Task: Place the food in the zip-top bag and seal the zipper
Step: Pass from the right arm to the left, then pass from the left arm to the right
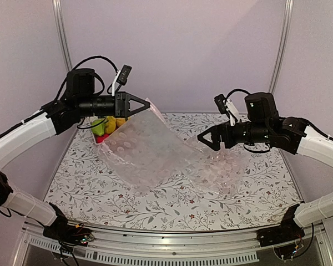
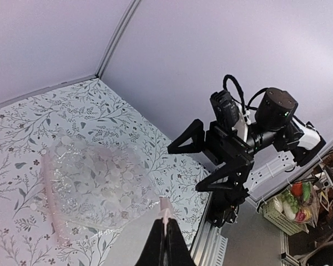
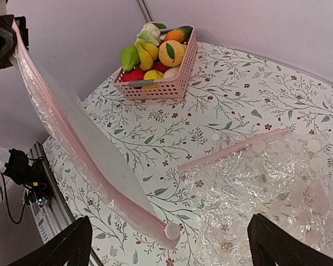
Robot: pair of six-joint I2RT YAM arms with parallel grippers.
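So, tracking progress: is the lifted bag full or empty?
Empty: nothing inside the zip-top bag; the food sits in the pink basket.

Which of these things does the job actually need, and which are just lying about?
Needed: toy food; smooth zip-top bag, with its zipper, held up by the left tool.
Lying about: pink basket; crinkled bag.

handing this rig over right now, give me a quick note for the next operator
Left gripper: shut on a corner of the zip-top bag, that end raised, the rest draping to the table.
Right gripper: open, empty, above the crinkled bag lying flat.
Food: all in the pink basket, far left; none bagged.
Zipper: along the lifted edge; open or closed, cannot tell.
Done: bag lifted. Left: load food, seal.
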